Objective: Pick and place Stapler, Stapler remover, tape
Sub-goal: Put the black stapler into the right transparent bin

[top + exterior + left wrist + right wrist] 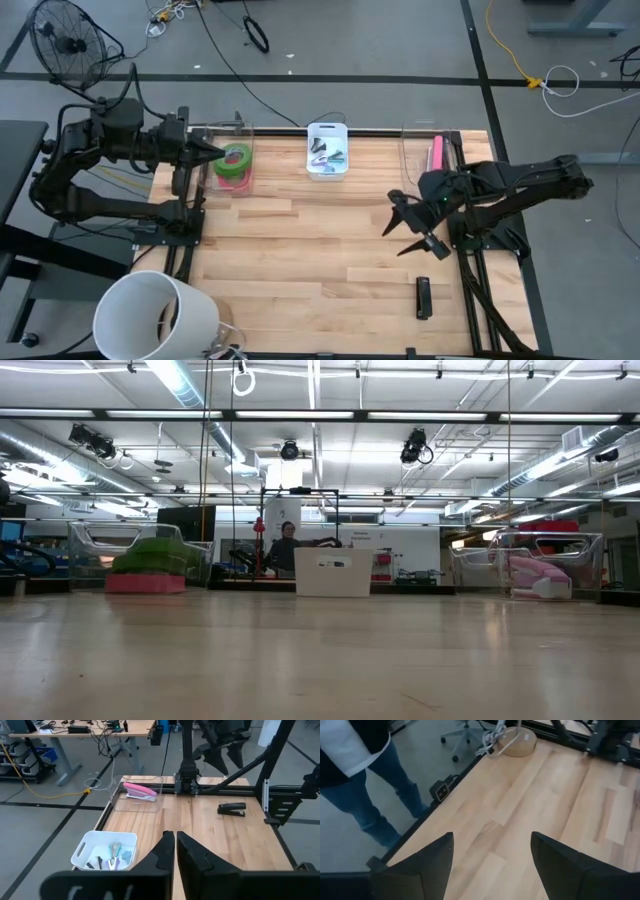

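We hover our left gripper [214,149], clenched empty, beside the binned tape rings [236,162], while our released right gripper [408,232] hangs over the tabletop [300,260] near the black stapler [423,297], likely next.

Even, bright overhead light from ceiling strips [190,385] at 12 o'clock, low view. Soft shadows on table [330,250]. Right wrist fingers [427,857] blurred; slight edge distortion.

A white bucket [155,315] at the table's front-left corner.
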